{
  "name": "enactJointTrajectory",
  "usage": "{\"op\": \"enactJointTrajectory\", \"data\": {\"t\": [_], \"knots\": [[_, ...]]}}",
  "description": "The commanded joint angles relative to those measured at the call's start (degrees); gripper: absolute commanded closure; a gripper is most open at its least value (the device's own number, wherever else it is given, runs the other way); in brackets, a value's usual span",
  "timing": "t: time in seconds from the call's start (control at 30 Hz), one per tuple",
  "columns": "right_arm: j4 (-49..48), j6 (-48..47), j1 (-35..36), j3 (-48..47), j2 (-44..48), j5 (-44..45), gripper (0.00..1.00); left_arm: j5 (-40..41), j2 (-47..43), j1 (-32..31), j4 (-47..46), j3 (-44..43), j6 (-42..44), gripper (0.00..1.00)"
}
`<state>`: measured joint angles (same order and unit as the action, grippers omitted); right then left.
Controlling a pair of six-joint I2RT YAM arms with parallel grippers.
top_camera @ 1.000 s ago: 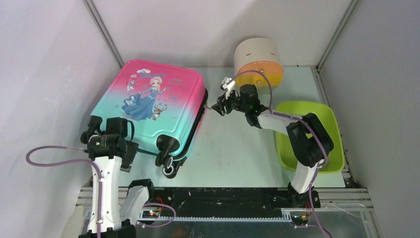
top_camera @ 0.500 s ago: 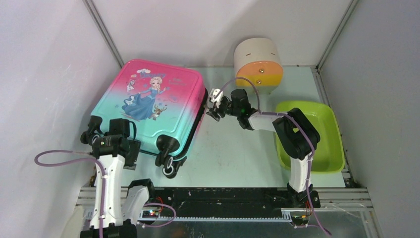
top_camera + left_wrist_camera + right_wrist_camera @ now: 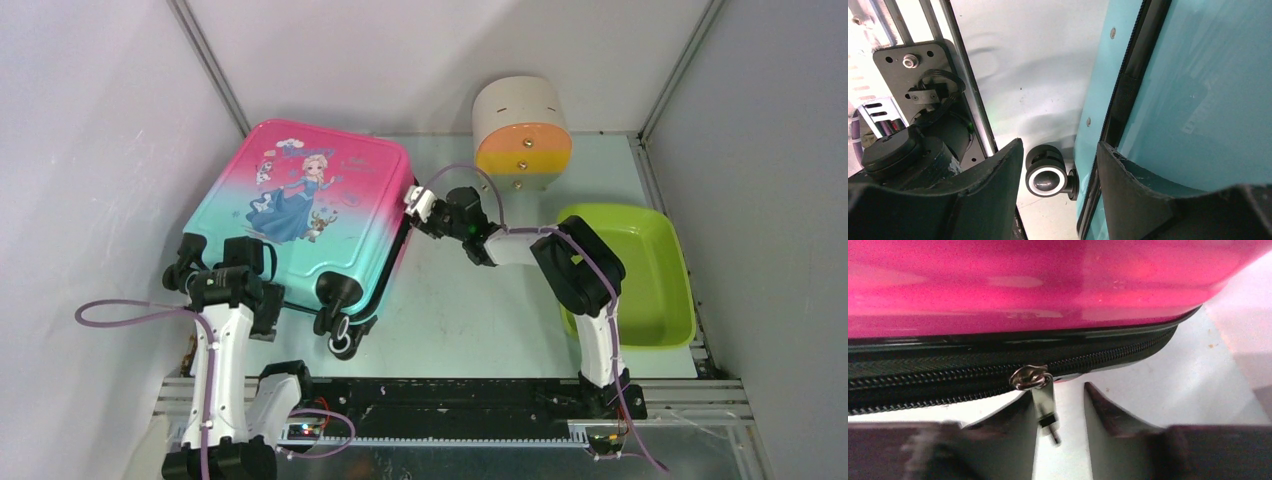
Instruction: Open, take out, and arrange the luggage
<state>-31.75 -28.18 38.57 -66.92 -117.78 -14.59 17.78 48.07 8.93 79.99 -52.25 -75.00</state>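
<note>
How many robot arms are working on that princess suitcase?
2. The left gripper is at the wheeled near end of the luggage. The right gripper is at its zipper side, with the zipper pull between its open fingers. No others appear hidden.

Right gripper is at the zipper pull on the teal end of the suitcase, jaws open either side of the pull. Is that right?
Not quite. The right gripper is at the pink end of the luggage, not the teal end. The right wrist view shows pink shell directly above the zipper pull, which hangs between the open jaws.
</note>
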Motion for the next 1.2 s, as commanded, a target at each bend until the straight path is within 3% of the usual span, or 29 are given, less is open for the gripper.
{"op": "enactJointTrajectory", "data": {"t": [0.0,0.03,0.07,0.13,0.57,0.83,0.9,1.03,1.17], "knots": [[-9.0,1.2,0.5,-1.3,0.5,2.7,0.73,1.4,0.3,0.7,-3.0,-0.4,-0.3,0.39],[-10.7,1.3,0.6,-0.8,1.0,2.9,0.80,1.8,0.3,0.8,-3.1,-0.6,0.0,0.39],[-11.5,1.5,0.6,0.3,1.4,2.9,0.93,2.1,0.2,0.8,-3.2,-0.7,0.1,0.39],[-13.4,2.7,0.5,2.2,3.3,2.6,1.00,3.2,0.1,0.8,-4.1,-0.7,0.7,0.39],[-6.8,9.3,1.3,16.6,20.3,4.0,1.00,2.1,7.0,1.1,-16.1,-4.7,8.8,0.41],[0.1,10.8,9.7,23.5,30.5,8.2,1.00,3.5,15.7,1.1,-23.0,-12.9,12.3,0.41],[1.4,11.8,12.1,23.8,31.4,9.8,1.00,4.3,19.1,1.2,-22.7,-17.2,15.7,0.41],[2.3,15.4,16.0,23.9,32.4,12.0,1.00,6.4,22.9,1.3,-17.0,-27.2,30.6,0.35],[1.0,19.0,17.6,23.9,33.0,13.9,1.00,5.3,15.6,-0.9,-16.3,-28.9,44.0,0.31]]}}
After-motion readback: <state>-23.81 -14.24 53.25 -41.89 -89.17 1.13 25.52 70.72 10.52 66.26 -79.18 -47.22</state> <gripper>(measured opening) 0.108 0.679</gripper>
